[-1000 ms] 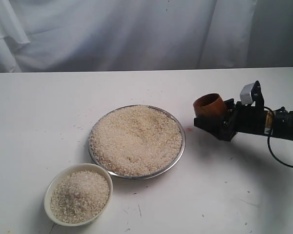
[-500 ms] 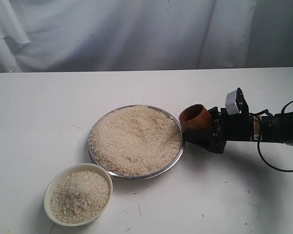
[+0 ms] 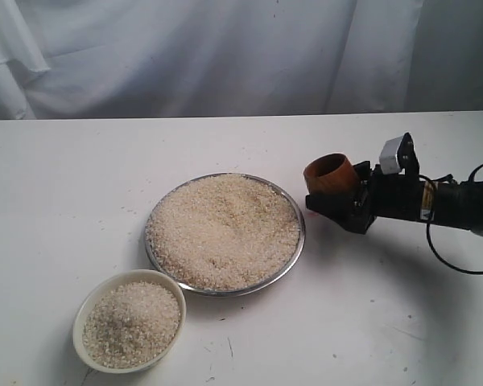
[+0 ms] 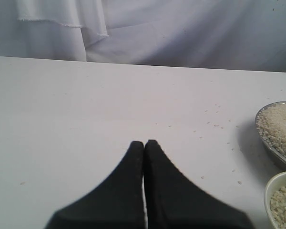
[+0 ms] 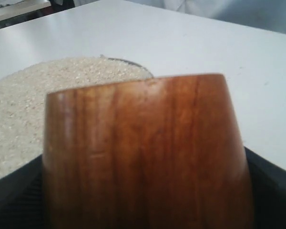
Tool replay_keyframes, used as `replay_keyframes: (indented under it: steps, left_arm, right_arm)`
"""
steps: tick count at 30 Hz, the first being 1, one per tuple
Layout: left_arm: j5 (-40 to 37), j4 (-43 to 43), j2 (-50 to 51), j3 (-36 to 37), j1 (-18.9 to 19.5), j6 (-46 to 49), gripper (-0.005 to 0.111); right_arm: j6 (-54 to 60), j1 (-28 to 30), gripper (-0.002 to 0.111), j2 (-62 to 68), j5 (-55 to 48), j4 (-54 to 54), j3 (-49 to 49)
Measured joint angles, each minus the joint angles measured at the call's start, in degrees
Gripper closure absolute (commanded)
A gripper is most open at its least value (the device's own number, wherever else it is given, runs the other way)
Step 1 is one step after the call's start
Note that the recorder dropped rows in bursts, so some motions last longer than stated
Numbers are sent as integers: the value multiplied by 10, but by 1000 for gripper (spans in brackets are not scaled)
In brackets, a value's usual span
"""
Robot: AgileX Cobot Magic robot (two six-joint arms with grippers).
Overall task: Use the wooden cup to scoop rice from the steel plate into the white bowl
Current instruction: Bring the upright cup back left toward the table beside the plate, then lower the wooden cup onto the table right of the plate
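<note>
Since half a second ago, the wooden cup (image 3: 332, 174) has pulled back from the edge of the steel plate (image 3: 303, 233) and lifted slightly. It now hangs just beside the plate's right side, above the white table (image 3: 386, 322). The cup is small and barrel-shaped, of glossy reddish-brown wood with visible grain, its dark mouth facing up. The right gripper (image 3: 336, 201) clasps it from both sides. The plate holds a broad heap of pale rice (image 3: 224, 229). The white bowl (image 3: 77, 322), also holding rice, sits near the plate's lower left. The left gripper (image 4: 144, 148) hovers over bare table, fingers pressed together.
</note>
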State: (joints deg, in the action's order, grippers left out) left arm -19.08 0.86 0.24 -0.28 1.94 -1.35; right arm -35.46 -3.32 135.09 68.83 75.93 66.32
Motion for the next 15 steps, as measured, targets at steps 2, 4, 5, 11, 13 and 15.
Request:
replay_keyframes:
  steps: [2,4,5,11,13,15]
  left_arm:
    - [0,0,0,0,0,0,107]
    - [0,0,0,0,0,0,107]
    - [0,0,0,0,0,0,107]
    - [0,0,0,0,0,0,107]
    - [0,0,0,0,0,0,107]
    - [0,0,0,0,0,0,107]
  right_arm:
    - [13,0,108,0,0,-22,3]
    - [20,0,108,0,0,-42,8]
    - [23,0,108,0,0,-54,9]
    - [38,0,108,7,1,-129,20]
    - [39,0,108,19,1,-141,32]
    - [39,0,108,32,1,-145,45]
